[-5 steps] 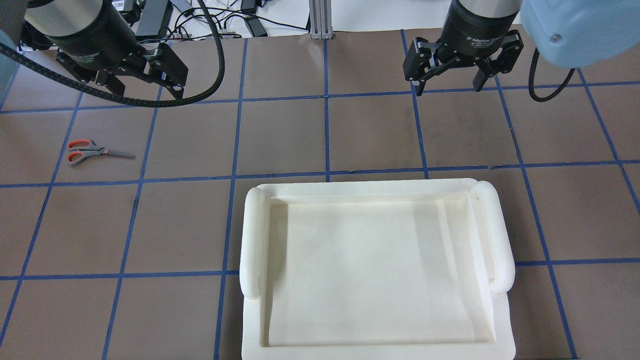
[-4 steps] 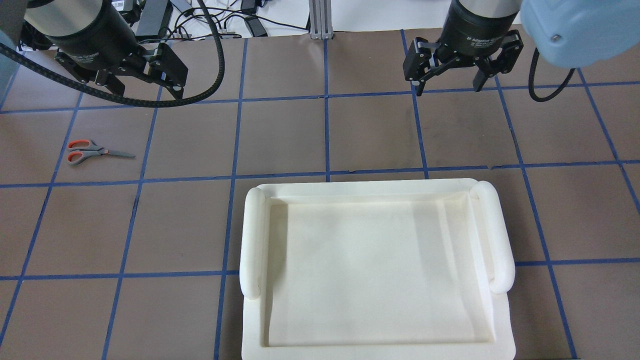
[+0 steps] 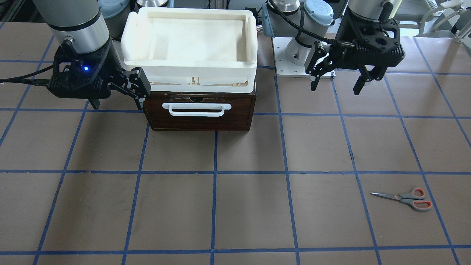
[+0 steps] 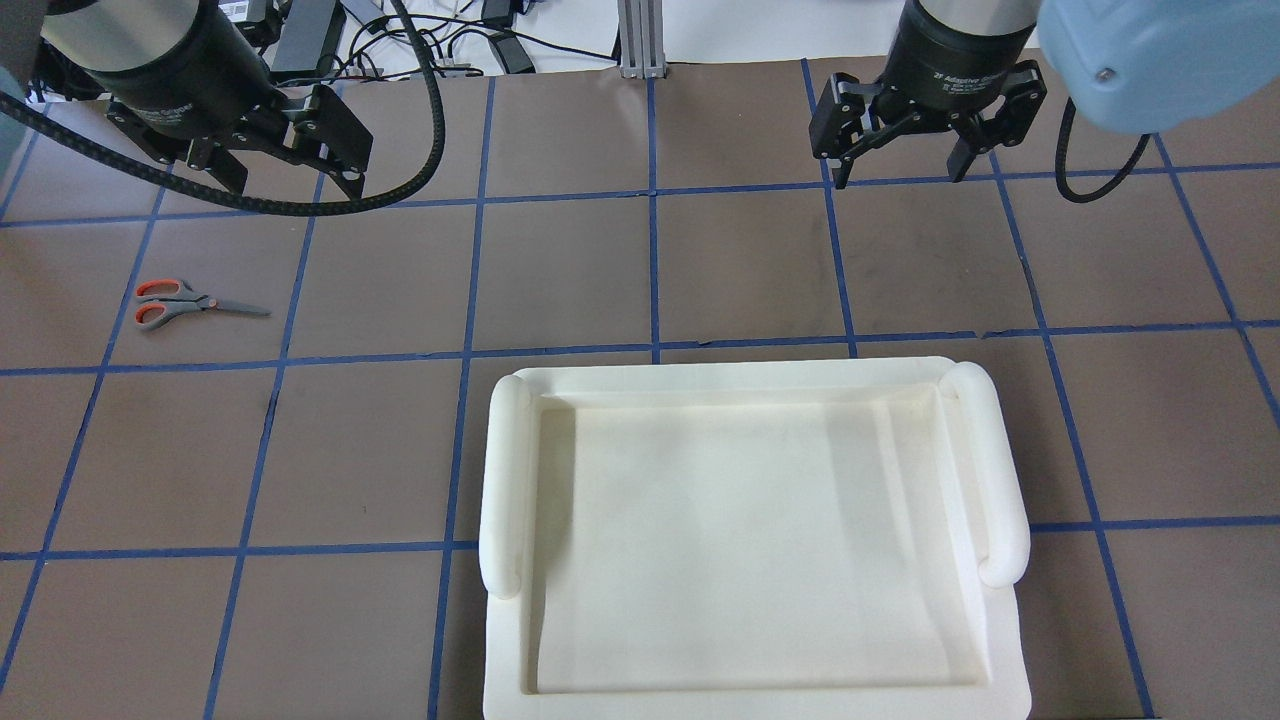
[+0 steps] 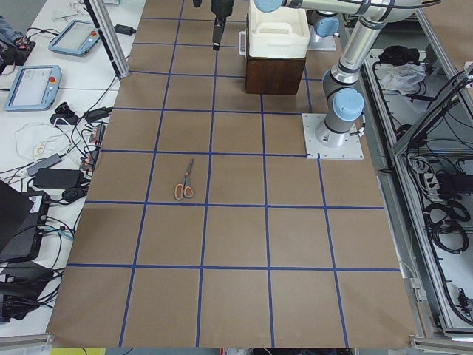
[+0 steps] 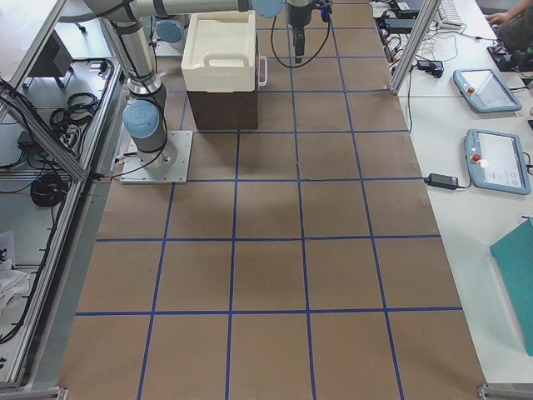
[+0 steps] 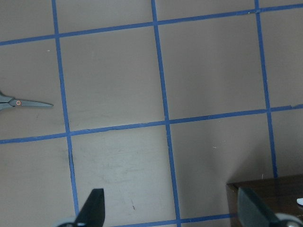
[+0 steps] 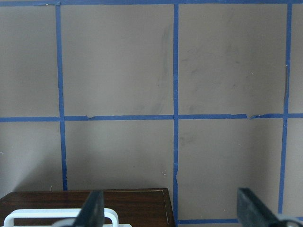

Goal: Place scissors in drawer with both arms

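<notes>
Front-facing exterior view has the drawer shut, its white bar handle turned away from the robot and a white foam tray stacked on top of its cabinet. With the pale interior hidden, nothing can go in until that handle is pulled, and the arms' placing seems to fit this.

The right gripper hangs just beside the drawer's front corner on the robot's right, its jaws spread wide and holding nothing. Its wrist camera already catches the handle at the lower edge. I judge it is stationed there to do the opening.

The left gripper hovers off the drawer's other side, clear of the cabinet. It too is released and empty, with its jaws pointing down at the worktop. That puts it on the same side of the drawer as the scissors, so the pick-up probably falls to it.

The scissors lie flat on the worktop, well apart from the drawer, out beyond its front and off towards the robot's left. Their blades are closed. The long axis runs roughly parallel to the drawer's front face with a slight tilt. The blade tips point back towards the drawer's side of the worktop, and the grey and orange-red loops face away from it. Overhead, the scissors show the same lie, beyond the left gripper.
</notes>
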### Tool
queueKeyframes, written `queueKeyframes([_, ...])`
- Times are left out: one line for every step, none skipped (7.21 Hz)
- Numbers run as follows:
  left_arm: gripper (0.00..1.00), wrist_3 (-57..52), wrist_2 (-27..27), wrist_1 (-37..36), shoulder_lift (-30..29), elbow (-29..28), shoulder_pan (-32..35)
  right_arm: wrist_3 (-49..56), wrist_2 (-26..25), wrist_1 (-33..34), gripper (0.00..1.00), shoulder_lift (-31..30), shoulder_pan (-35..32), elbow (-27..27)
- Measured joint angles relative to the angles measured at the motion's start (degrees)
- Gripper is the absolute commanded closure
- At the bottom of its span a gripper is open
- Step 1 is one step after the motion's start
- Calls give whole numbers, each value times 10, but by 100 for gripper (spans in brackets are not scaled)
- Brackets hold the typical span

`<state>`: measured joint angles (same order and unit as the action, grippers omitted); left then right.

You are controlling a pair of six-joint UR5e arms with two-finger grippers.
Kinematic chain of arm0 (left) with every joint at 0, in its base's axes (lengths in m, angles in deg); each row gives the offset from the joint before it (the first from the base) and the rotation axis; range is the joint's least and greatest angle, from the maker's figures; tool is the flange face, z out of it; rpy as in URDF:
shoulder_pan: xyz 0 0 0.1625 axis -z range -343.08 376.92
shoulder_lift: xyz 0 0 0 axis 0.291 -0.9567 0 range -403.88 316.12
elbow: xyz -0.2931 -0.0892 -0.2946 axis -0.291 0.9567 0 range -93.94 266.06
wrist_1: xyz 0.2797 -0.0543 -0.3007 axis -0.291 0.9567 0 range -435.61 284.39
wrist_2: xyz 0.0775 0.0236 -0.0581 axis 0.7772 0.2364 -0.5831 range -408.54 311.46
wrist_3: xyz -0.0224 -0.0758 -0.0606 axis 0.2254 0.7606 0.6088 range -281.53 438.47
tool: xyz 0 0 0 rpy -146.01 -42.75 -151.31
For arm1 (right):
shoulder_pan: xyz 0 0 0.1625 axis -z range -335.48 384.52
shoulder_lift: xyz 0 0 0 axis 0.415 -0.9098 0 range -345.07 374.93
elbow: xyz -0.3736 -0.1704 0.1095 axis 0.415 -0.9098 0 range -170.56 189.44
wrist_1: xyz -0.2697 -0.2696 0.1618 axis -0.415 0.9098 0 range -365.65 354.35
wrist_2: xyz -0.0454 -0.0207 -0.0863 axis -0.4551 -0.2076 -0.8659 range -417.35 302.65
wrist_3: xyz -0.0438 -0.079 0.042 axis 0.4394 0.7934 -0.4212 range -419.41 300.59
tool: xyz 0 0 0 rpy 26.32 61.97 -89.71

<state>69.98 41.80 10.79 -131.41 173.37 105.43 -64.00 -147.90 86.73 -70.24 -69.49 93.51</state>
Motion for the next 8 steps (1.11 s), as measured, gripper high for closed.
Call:
queueKeyframes([0,-30,0,0,-1,3,-10,-28,1,2,0,1,1,1])
queueKeyframes([0,-81,0,-1,0,15,-29,-73,0,11,0,1,2,3])
queueKeyframes([0,-142,0,-2,1,29,-54,-118,1,32,0,2,2,9])
queueKeyframes([0,-205,1,-2,2,39,-81,-172,4,50,0,4,1,16])
queueKeyframes([0,-282,1,-1,-1,47,-112,-252,6,58,0,8,-2,21])
queueKeyframes([0,-373,1,-2,-8,61,-143,-344,5,59,0,14,-10,24])
queueKeyframes([0,-443,2,-14,-16,83,-166,-408,2,60,0,19,-23,25])
queueKeyframes([0,-496,4,-47,-28,111,-184,-466,0,59,0,27,-37,26])
